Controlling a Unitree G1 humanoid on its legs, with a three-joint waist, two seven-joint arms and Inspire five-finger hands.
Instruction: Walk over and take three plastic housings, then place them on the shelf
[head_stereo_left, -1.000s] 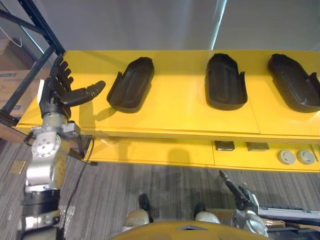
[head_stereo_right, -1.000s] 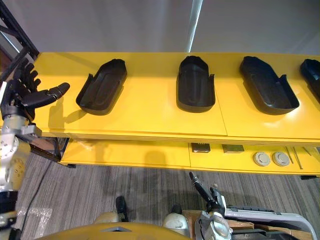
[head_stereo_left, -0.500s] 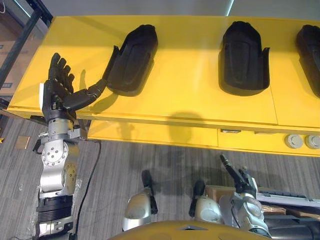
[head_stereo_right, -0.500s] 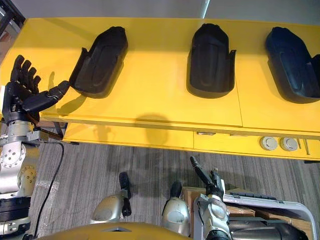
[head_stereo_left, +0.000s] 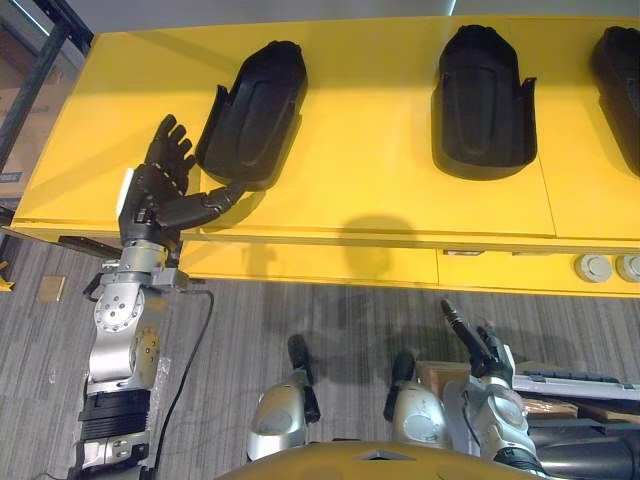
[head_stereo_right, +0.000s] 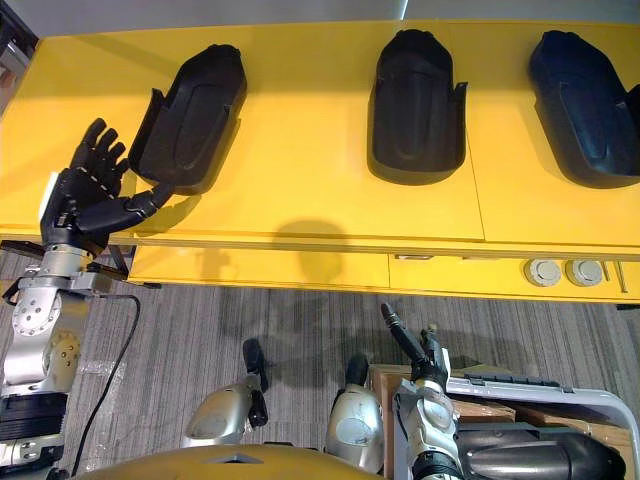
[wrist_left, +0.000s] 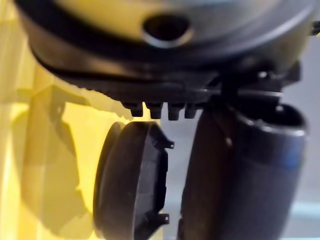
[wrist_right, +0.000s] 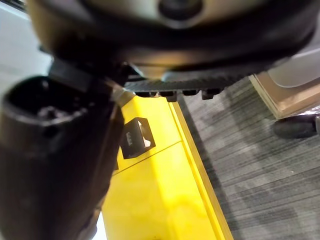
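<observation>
Three black plastic housings lie open side up on the yellow table (head_stereo_left: 380, 200): a left one (head_stereo_left: 250, 125), a middle one (head_stereo_left: 482, 100) and a right one (head_stereo_left: 622, 70) cut by the view's edge. My left hand (head_stereo_left: 160, 190) is open over the table's front left. Its fingers are spread beside the left housing's near end, and its thumb (head_stereo_left: 225, 193) reaches to that end's rim. The left wrist view shows this housing (wrist_left: 130, 185) just past the thumb (wrist_left: 240, 175). My right hand (head_stereo_left: 470, 345) hangs low at the right, over the floor, with fingers relaxed.
Below the table's front edge runs a lower yellow ledge with two round grey pieces (head_stereo_right: 560, 272). A dark rack upright (head_stereo_left: 40, 60) and cardboard boxes stand at the far left. A pale bin (head_stereo_right: 540, 395) sits on the floor beside my right hand.
The camera has come closer to the table. My left hand has moved right and down, from the table's corner to the left housing's near end. The right hand stays low.
</observation>
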